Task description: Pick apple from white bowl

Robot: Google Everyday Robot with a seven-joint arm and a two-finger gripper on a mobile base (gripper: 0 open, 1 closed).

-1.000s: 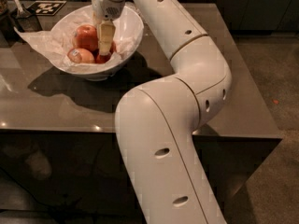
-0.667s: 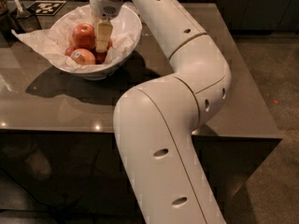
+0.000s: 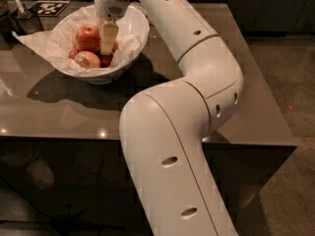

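One round, glossy white bowl (image 3: 106, 74) sits upper left on the smooth dark bench (image 3: 59, 107), lined with crumpled tissue paper (image 3: 37, 41). It holds at least three apples (some half hidden), among them the big red apple (image 3: 87, 35) and a paler stickered apple (image 3: 88, 59). The tool (image 3: 108, 38) hangs just beside the big red apple; I can't tell whether it is open or closed.

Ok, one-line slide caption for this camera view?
Gripper hanging inside the white bowl, beside the red apple, arm reaching over the dark table.
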